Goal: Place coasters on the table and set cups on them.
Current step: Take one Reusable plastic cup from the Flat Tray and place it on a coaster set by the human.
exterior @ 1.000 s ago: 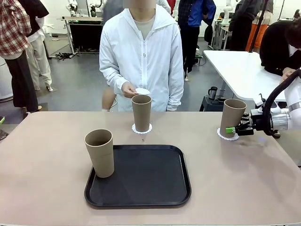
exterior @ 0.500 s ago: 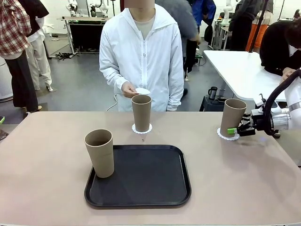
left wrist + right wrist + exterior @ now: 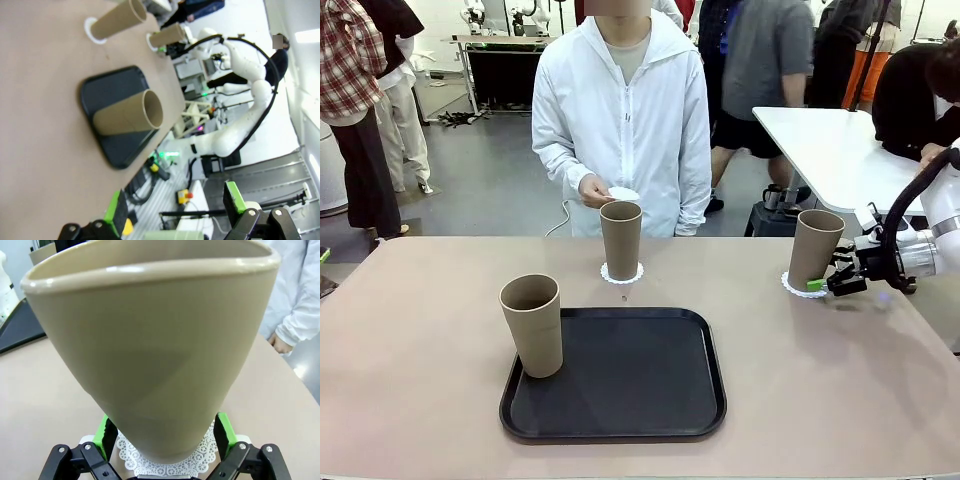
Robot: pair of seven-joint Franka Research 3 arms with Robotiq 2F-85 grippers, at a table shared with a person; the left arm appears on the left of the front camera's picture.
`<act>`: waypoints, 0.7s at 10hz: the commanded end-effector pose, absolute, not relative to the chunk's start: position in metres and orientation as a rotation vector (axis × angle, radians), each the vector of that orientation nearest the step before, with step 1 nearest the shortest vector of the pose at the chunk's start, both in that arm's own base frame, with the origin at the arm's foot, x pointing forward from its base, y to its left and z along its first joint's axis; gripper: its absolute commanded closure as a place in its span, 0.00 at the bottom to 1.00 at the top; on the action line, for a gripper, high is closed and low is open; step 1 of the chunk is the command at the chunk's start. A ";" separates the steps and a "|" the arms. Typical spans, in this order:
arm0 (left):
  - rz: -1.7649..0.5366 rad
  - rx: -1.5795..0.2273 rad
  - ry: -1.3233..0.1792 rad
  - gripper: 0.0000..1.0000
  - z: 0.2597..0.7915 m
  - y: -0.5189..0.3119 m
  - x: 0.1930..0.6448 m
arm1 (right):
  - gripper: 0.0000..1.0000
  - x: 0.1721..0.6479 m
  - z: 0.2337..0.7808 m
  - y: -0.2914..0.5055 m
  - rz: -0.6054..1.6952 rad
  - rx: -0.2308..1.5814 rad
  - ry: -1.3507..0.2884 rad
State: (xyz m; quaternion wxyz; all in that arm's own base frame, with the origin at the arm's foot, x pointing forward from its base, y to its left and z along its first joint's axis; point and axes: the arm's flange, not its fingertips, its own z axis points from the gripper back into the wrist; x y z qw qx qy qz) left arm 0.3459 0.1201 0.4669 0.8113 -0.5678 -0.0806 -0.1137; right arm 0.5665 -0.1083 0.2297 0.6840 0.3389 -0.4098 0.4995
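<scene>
Right wrist view: cup (image 3: pixel 150 355) upright on coaster (image 3: pixel 165 462) (long axis vertical, rim up), right claw (image 3: pixel 166 432) agape.

**Count of items, by kind.** Cups: three, one (image 3: pixel 532 325) at 9 o'clock on the tray, one (image 3: pixel 620 240) at 12 o'clock beyond it, one (image 3: pixel 815 250) at 2 o'clock. Coasters: three, one (image 3: pixel 621 273) under the 12 o'clock cup, one (image 3: pixel 800 290) under the 2 o'clock cup, one (image 3: pixel 623 194) in the person's hand (image 3: pixel 595 190). Tray (image 3: pixel 620 370): one. Table (image 3: pixel 420 380): one. My grippers: two, the left gripper (image 3: pixel 175 205) and the right gripper (image 3: pixel 165 435).
</scene>
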 end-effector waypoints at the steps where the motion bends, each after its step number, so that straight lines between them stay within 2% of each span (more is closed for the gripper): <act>1: -0.245 -1.219 -0.180 0.00 0.469 0.121 0.345 | 0.00 0.567 0.239 -0.107 1.124 0.735 -0.863; 7: -0.245 -1.219 -0.180 0.00 0.469 0.121 0.345 | 0.00 0.571 0.289 -0.141 1.138 0.594 -0.817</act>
